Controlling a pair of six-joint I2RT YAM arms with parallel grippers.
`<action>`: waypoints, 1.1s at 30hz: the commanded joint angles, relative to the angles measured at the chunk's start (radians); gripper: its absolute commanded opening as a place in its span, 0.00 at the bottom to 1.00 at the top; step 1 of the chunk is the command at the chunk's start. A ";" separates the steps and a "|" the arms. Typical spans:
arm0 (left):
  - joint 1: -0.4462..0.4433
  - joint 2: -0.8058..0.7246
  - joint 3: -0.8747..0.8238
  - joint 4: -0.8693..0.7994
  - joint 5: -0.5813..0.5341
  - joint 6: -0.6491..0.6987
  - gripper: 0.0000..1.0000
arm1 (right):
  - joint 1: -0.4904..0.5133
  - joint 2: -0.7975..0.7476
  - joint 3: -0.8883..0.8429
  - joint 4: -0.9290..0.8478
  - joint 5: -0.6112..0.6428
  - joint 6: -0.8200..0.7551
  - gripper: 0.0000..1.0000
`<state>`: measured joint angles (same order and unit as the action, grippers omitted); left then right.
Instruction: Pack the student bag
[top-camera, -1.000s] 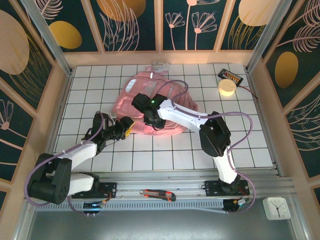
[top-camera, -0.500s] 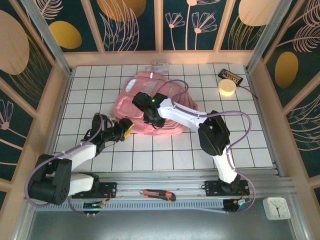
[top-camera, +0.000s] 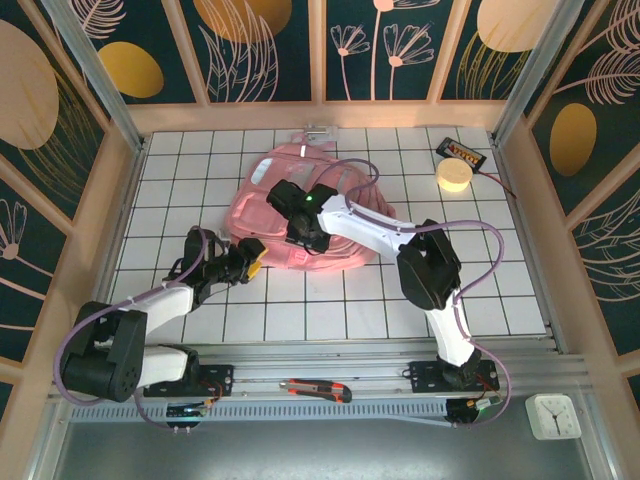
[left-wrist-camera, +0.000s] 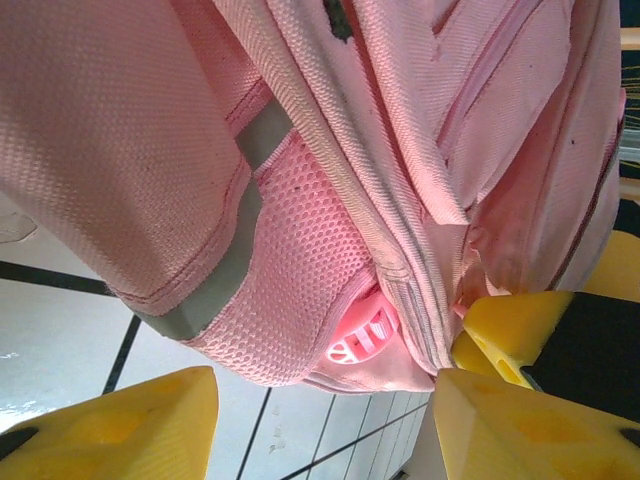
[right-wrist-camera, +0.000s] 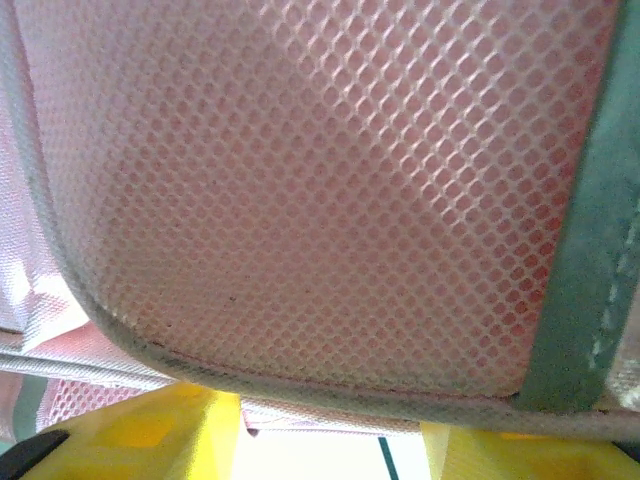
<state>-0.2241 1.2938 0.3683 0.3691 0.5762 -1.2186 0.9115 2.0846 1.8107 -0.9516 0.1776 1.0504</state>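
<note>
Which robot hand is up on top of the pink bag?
The right hand, reaching over the middle of the student bag. The left hand is only at the bag's near-left edge.

top external: is looking down from above the near edge over the whole surface | left wrist: is viewing the student bag very close, from its near-left | right wrist: is pressing almost against its mesh | all sharing the bag

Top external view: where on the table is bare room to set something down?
Free: tiles between the student bag and the left wall; tiles between the right arm and the right wall. Crowded: the middle, under both arms; the far right corner, with pale roll and black box.
</note>
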 joint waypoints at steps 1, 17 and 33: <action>0.006 0.017 0.015 0.038 0.023 -0.023 0.59 | -0.019 0.012 -0.005 -0.057 0.084 0.012 0.50; 0.008 0.020 0.009 0.054 0.012 -0.039 0.59 | -0.028 -0.008 -0.055 -0.025 0.117 -0.018 0.26; 0.008 -0.014 0.022 0.013 0.021 0.003 0.61 | -0.020 -0.071 -0.080 -0.061 0.087 -0.039 0.00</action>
<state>-0.2222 1.3006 0.3687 0.4046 0.5770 -1.2381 0.9085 2.0705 1.7493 -0.9638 0.2192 1.0267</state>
